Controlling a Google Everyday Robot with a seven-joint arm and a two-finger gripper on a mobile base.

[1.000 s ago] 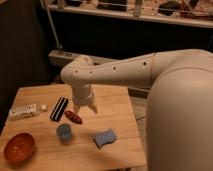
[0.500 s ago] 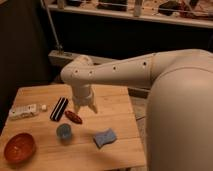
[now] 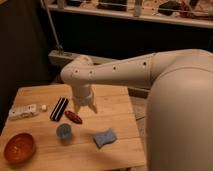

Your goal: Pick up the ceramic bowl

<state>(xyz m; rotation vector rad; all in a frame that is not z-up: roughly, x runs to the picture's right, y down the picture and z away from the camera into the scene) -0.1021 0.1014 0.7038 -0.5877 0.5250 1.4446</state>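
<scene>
— Orange-red and glossy: is that the ceramic bowl (image 3: pixel 19 147), down in the near left corner of the wooden table (image 3: pixel 120 107)?
— Yes. It sits upright by the front edge, lighter orange inside, standing apart from the other things. On the right, closer to the camera than anything else, the robot's broad white arm (image 3: pixel 180 110) fills that side of the view.
— What comes next, going back?
— A wavy-edged blue sponge (image 3: pixel 105 137), near the front edge toward the middle. A little further back and to its left stands a small blue-grey cup (image 3: pixel 63 131), upright, touching neither sponge nor bowl.
— And behind the cup?
— A small dark red oval object (image 3: pixel 73 117), lying flat. Just beside it on the left is a black bar-shaped thing (image 3: pixel 59 108), laid at a slant. Further left, near the table's edge, lies a clear bottle (image 3: pixel 22 111) with a white label and a white cap (image 3: pixel 44 107), on its side.
— Where is the gripper (image 3: pixel 85 107)?
— Over the middle of the table, pointing down, just behind the red oval and well apart from the bowl. Its two fingers (image 3: pixel 93 106) stand spread with a gap between them, and they hold nothing.
— Beyond that?
— A pale rail (image 3: pixel 57 56) runs behind the table's far edge, a slim metal pole (image 3: pixel 54 30) rises at the left, and a shelf (image 3: pixel 150 17) crosses the dark background at the top.
</scene>
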